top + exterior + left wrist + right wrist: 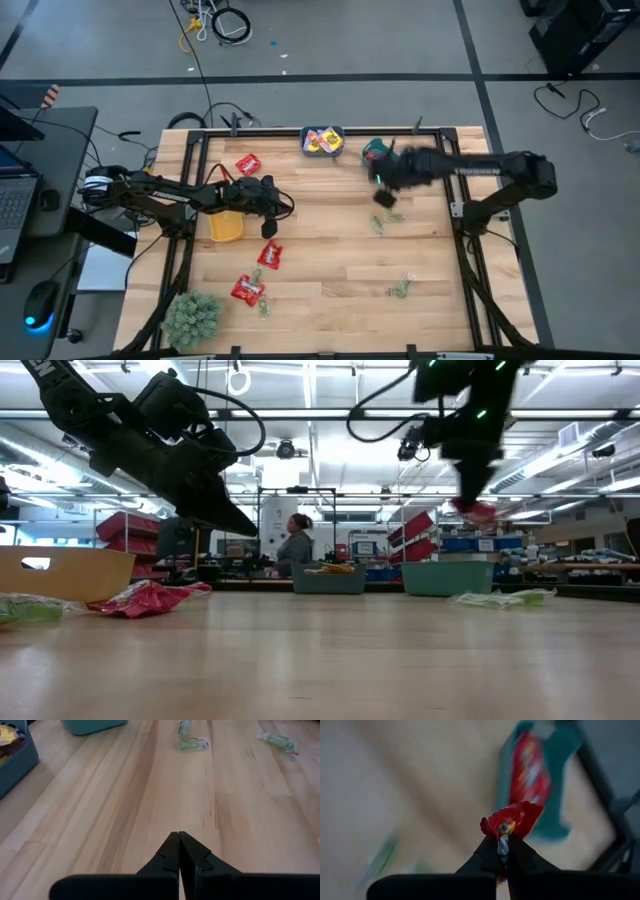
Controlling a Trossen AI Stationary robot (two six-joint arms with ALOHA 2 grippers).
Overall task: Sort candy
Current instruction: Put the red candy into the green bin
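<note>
The right gripper (503, 851), near the counter's far edge, has its jaws clamped on a red packet (512, 821) by its crinkled end. It looks light and limp, best pinched at an edge. The left gripper (178, 851) hovers with jaws together.

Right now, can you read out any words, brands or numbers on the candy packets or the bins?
None can be read.
Red packet held by the right gripper: printing blurred.
Red packets on the table: marks too small.
Yellow packets in the blue-grey bin: too small.
Yellow bin: no label visible.
Left gripper: shut, empty.
</note>
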